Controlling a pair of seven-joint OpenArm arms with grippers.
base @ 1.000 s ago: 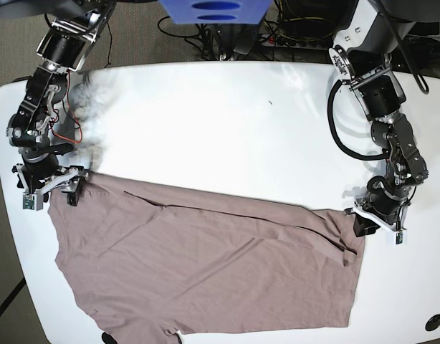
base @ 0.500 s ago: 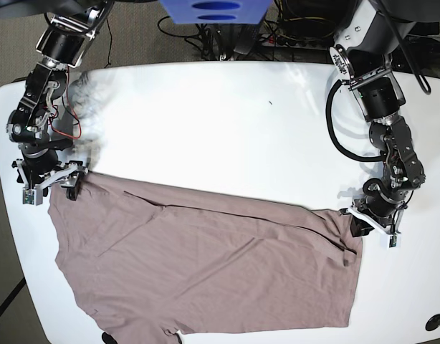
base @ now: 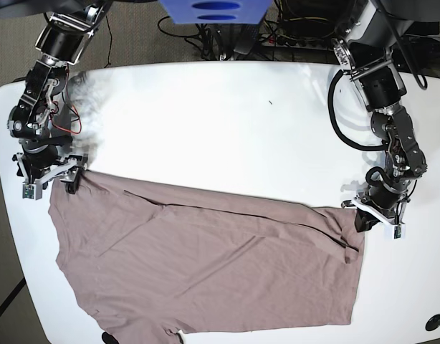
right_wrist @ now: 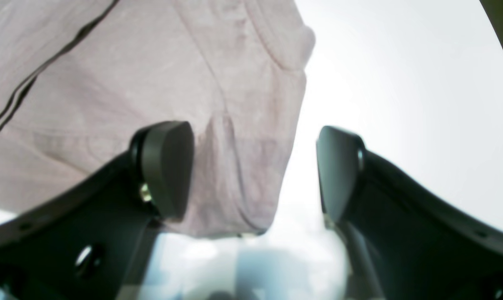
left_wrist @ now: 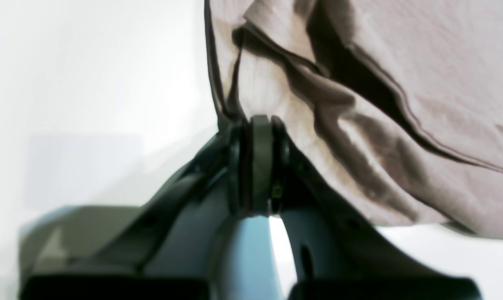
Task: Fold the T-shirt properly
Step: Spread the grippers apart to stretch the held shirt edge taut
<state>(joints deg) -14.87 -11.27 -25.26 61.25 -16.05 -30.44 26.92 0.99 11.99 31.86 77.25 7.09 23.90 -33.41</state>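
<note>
Two claws at the T-shirt (base: 206, 265) corners: left claw (left_wrist: 257, 125) pinches thin, limp knit; right claw (right_wrist: 251, 166) spread astride an edge. Best held by corners.

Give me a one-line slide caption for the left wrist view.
Left gripper pinched shut on a bunched edge of the T-shirt above the white table.

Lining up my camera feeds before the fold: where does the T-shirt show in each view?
Base: the T-shirt lies spread across the lower half of the table.
Left wrist: upper right, its edge pinched in the shut left hand.
Right wrist: upper left, a corner lying between the fingers of the open right hand.
Shared landmark: the white table.
</note>
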